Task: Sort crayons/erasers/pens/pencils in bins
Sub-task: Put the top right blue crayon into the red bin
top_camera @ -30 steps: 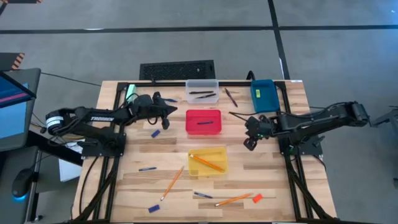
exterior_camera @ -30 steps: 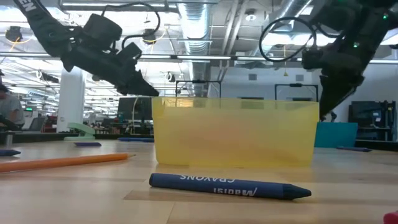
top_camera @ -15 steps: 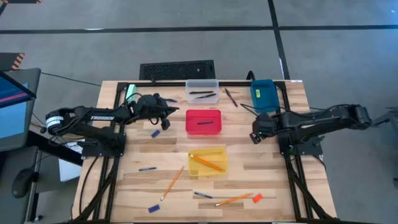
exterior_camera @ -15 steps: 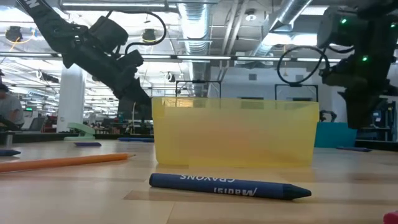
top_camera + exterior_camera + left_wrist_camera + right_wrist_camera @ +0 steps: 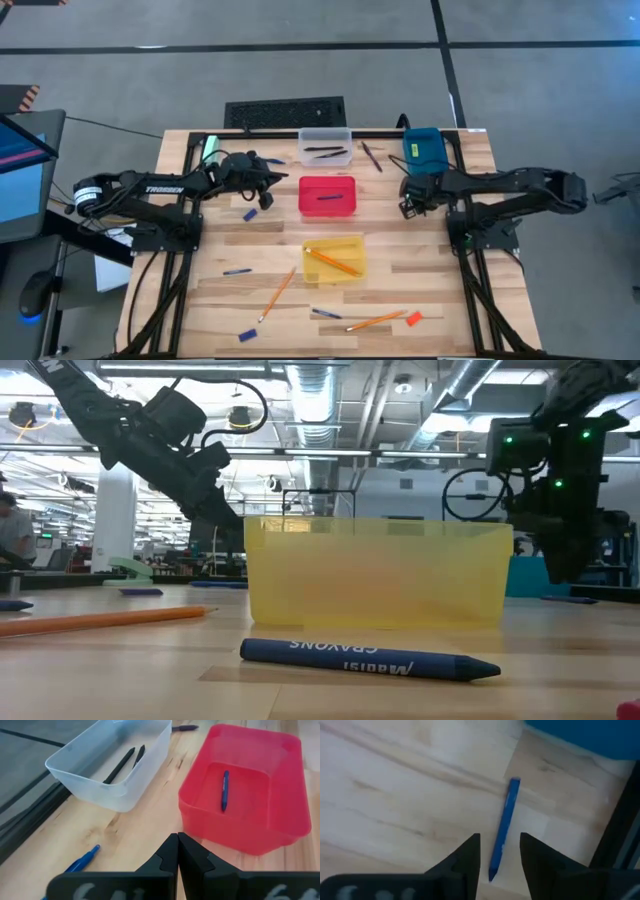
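My right gripper is open and points down at the table, near the blue bin. A slim blue stick lies flat on the wood, its near end between the two fingers, which do not touch it. My left gripper is shut on nothing and hovers left of the red bin, which holds one blue stick. The clear bin holds two black pens. The yellow bin holds an orange pencil.
Loose on the table lie two pencils, a blue crayon, an orange-red eraser, short blue pieces, a blue pen and a dark pen. A pale green block sits far left.
My right gripper has gone toward the table's far edge and the blue bin, sinking a little and turning its fingers down toward the wood. My left gripper has tipped its shut fingers slightly downward in place.
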